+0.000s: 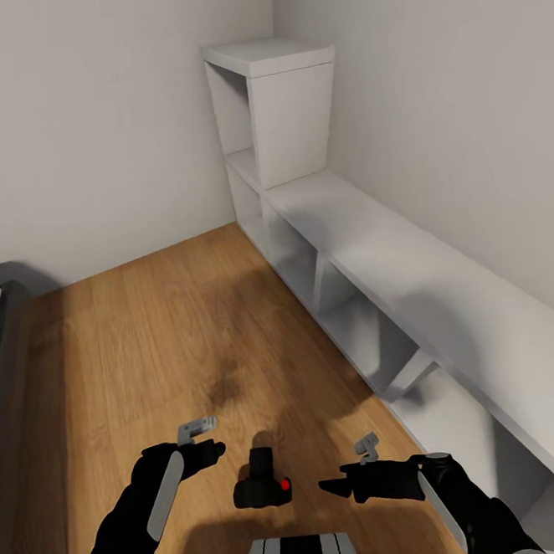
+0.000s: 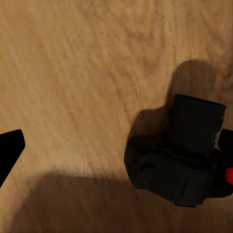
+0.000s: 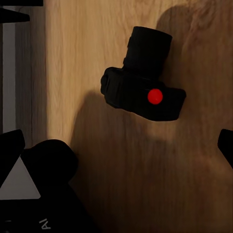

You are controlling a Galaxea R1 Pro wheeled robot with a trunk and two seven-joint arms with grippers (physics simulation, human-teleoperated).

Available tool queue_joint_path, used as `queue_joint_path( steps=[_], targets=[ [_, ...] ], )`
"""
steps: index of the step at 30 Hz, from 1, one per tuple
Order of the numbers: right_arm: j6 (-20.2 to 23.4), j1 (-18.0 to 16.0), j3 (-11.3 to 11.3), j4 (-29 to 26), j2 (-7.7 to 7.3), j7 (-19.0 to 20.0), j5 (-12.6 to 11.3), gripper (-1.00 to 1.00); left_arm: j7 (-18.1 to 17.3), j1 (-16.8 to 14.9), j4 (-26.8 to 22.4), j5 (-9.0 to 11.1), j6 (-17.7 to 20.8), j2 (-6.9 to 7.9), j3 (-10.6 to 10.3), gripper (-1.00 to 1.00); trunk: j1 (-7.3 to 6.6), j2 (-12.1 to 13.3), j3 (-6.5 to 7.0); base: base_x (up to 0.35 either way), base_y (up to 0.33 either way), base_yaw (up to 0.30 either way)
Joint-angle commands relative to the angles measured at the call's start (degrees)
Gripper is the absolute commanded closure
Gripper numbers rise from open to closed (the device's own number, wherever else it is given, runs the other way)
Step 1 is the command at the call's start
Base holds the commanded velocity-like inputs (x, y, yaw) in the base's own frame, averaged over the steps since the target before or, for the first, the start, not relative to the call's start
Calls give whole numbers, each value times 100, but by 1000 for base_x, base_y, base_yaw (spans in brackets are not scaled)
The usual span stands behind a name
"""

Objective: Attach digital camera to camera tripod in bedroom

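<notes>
wood floor (image 1: 165,337), digital camera (image 1: 262,487) lens away

Bare floor (image 1: 173,336) all round digital camera (image 1: 262,487); white shelf unit (image 1: 370,286) walls right side.

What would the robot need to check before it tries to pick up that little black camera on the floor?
1. Digital camera in view and within reach, lying on the wood floor between the two arms: ok.
2. Camera free of clutter, nothing touching it: ok.
3. Left gripper empty: ok; open wide enough: cannot tell.
4. Right gripper empty, pointing toward the camera but apart from it: ok.
5. Camera's pose known, red button facing up, lens pointing away from the robot: ok.
6. Camera tripod located for the attaching step: not ok; ahead are a white shelf unit and bare walls.
</notes>
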Motion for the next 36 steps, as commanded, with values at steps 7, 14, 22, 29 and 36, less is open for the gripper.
queue_joint_path(
  steps=[7,14,22,29,36],
  targets=[
    [62,-2,27,-8,-6,-12,-37,-100,14,-2,-3,67,22,4,10,-100,12,-8,-115,0,0,0],
    [65,-2,39,-14,4,-19,-37,-100,21,-2,-33,65,18,13,11,-100,30,-18,-270,0,0,0],
    [73,-2,-20,-10,18,-21,-77,-100,29,-2,-48,61,18,21,11,-100,51,-28,-447,0,0,0],
    [89,-2,-40,-9,18,-18,-87,-100,53,-2,-52,53,18,24,17,-100,69,-38,-602,0,0,0],
    [96,-2,-46,-9,18,-17,-89,-100,51,-2,-59,53,18,25,14,-100,87,-47,-757,0,0,0]
  ],
)
